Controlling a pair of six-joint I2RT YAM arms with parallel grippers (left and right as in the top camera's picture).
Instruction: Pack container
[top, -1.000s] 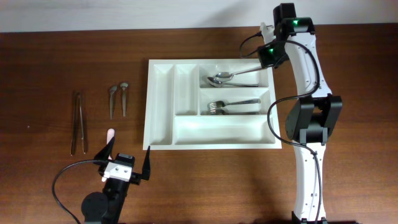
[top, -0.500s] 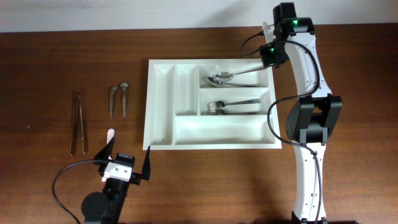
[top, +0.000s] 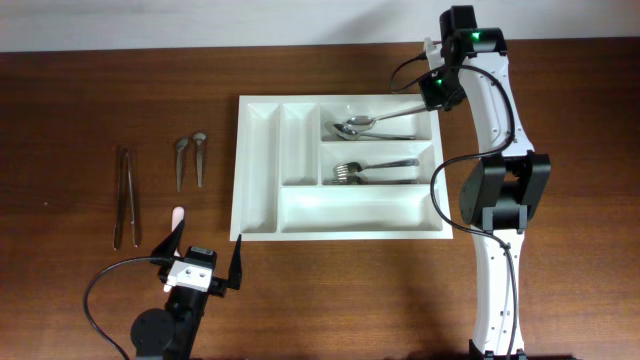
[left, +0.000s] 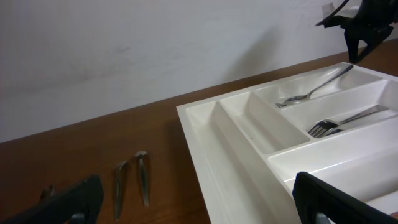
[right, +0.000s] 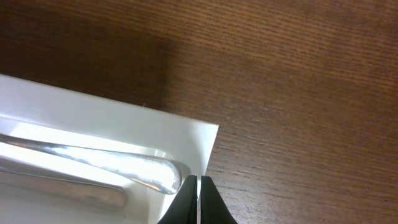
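**Container** (top: 360, 212): white, five compartments, lying about the middle of the worktop (top: 80, 100), a little toward its far edge.

- Contents: spoons (top: 362, 125) in the far crosswise compartment and forks (top: 362, 172) in the middle one. The near long compartment and both narrow upright ones are bare.
- Loose stock, toward the left edge: two teaspoons (top: 190, 158) side by side, near the container's left wall. The tongs (top: 126, 195) lie farther left. A small pink-tipped piece (top: 177, 214) lies just ahead of my left claw.

**Right claw** (right: 197, 198): fingers together with nothing between them, over the container's far right corner, beside the end of a spoon handle.

**Left claw** (top: 205, 258): spread wide and empty, by the near edge, short of the container's near left corner.

**Step, as I judge it:** between items, about halfway through the packing. The next move seems to fall to my right claw. The left one would have to reach forward to a loose piece and pinch low, since these pieces are thin and lie flat on the wood.

**Views:**
- Only the right wrist view shows the closed fingertips and the handle end at the corner.
- Only the overhead shows the tongs whole and the pink-tipped piece.
- The left wrist view alone shows how deep the compartment walls are, and my right claw held clear above them.
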